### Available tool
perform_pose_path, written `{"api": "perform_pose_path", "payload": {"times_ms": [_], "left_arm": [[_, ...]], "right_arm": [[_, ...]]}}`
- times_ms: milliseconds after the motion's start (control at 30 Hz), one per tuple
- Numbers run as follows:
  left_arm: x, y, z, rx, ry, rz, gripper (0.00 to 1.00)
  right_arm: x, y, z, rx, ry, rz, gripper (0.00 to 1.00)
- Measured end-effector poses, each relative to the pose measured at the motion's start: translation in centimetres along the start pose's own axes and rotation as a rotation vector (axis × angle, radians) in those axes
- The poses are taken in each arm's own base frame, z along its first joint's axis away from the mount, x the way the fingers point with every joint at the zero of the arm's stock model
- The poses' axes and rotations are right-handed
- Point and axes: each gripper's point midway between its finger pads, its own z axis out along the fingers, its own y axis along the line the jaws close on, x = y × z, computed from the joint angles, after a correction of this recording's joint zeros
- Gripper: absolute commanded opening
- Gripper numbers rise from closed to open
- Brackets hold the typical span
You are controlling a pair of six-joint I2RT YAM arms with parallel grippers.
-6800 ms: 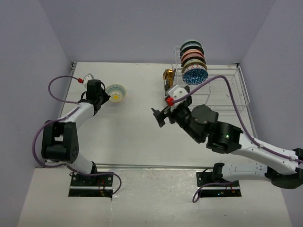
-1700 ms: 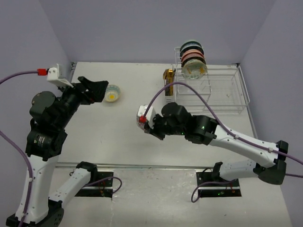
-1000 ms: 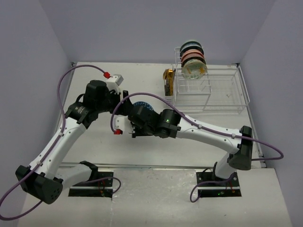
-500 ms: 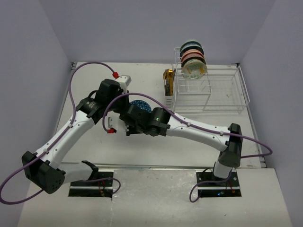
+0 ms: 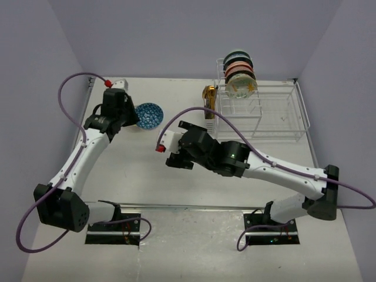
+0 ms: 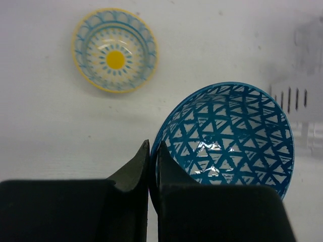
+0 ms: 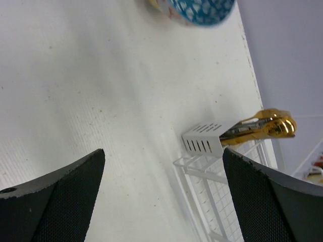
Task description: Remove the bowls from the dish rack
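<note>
The blue bowl [image 6: 227, 136] is hanging at the table's far left, its near rim pinched in the left gripper [image 6: 150, 166], whose jaws are closing tight on it. The yellow-rimmed bowl [image 6: 115, 50] is lying ahead and to that gripper's left, apart from the blue one. The right gripper [image 7: 162, 156] is standing wide open and empty mid-table, nearer the rack [image 5: 276, 111].
</note>
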Motion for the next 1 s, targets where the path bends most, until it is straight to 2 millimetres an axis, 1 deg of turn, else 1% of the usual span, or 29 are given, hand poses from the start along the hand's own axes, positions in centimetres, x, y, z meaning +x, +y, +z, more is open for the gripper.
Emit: {"api": "perform_pose_path", "payload": {"times_ms": [67, 167, 233, 300, 367, 500, 567, 667, 733, 1000], "left_arm": [[-1.9, 3.3, 1.6, -0.073, -0.043, -0.098, 0.0], [-3.3, 6.6, 3.7, -0.139, -0.076, -0.206, 0.0], [-3.8, 8.0, 5.6, -0.164, -0.079, -0.266, 0.0], [-3.8, 9.1, 7.6, -0.172, -0.061, -0.32, 0.0], [-3.7, 10.1, 9.9, -0.168, -0.041, -0.367, 0.0], [-3.6, 12.3, 12.8, -0.191, -0.004, -0.419, 0.0], [-3.6, 12.8, 13.7, -0.199, 0.002, -0.427, 0.0], [-3.4, 12.9, 14.5, -0.199, 0.01, -0.434, 0.0], [-3.2, 12.9, 14.9, -0.197, 0.015, -0.434, 0.0], [-3.1, 13.2, 15.3, -0.207, 0.014, -0.433, 0.0]], "right_arm": [[0.2, -0.9, -2.0, 0.032, -0.055, 0.064, 0.99], [0.2, -2.1, -5.2, 0.073, -0.163, 0.169, 0.99], [0.4, -2.7, -7.3, 0.089, -0.231, 0.236, 0.99], [0.5, -2.9, -9.0, 0.086, -0.298, 0.294, 0.99], [1.0, -2.5, -10.5, 0.067, -0.354, 0.349, 0.99], [2.2, -1.5, -12.5, 0.022, -0.428, 0.417, 0.99], [2.5, -1.1, -13.0, 0.006, -0.446, 0.435, 0.99], [2.5, -1.0, -13.5, -0.008, -0.472, 0.451, 0.99], [2.3, -0.8, -13.4, -0.017, -0.477, 0.452, 0.99], [2.8, 0.0, -12.5, -0.032, -0.452, 0.443, 0.99]]}}
